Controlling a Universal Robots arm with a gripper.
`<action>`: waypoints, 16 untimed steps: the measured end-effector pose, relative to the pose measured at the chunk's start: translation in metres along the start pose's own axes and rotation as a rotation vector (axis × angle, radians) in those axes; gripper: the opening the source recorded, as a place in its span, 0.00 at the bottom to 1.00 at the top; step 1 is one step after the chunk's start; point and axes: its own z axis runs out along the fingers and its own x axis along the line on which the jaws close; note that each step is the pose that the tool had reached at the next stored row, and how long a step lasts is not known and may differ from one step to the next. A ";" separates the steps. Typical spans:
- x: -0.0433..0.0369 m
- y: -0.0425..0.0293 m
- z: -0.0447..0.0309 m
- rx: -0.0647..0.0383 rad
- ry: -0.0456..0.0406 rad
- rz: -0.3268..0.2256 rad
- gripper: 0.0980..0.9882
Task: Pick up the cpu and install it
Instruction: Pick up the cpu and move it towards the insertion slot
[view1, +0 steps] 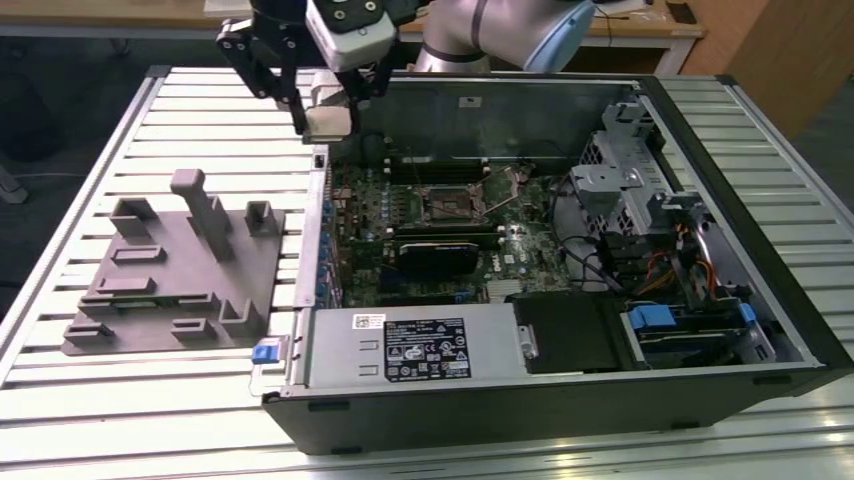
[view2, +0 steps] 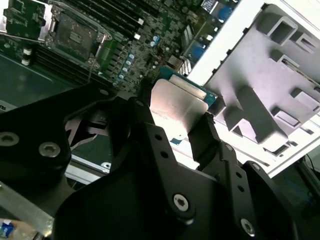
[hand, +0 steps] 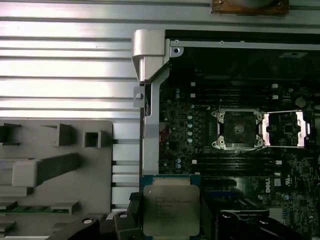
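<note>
cpu: pinched by two opposite edges between the gripper fingers, which are closed on it. It hangs in the air over the side wall of the computer case, at the far corner on the exterior view's left, between the grey tray and the motherboard.

Orientation: the silver-grey lid faces the first wrist view, with a green substrate border showing around it. The outline is close to square, so no clear long axis. In the first wrist view its edges run parallel to the case wall and to the sides of the socket.

Writing: several lines of fine print on the lid, too small to read.

Socket sits well apart from the cpu, deeper in the case. It is open, with the load plate folded out beside it.

Power supply lies along the near edge of the case in the exterior view and carries a black-and-white label and a small white sticker. Case and tray rest on a slatted metal table.
</note>
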 end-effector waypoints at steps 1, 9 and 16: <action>-0.0027 0.0000 0.0001 0.000 0.0000 0.000 0.50; -0.0248 0.0002 0.0006 0.000 0.0000 0.000 0.50; -0.0440 0.0003 0.0011 0.000 -0.0001 0.000 0.50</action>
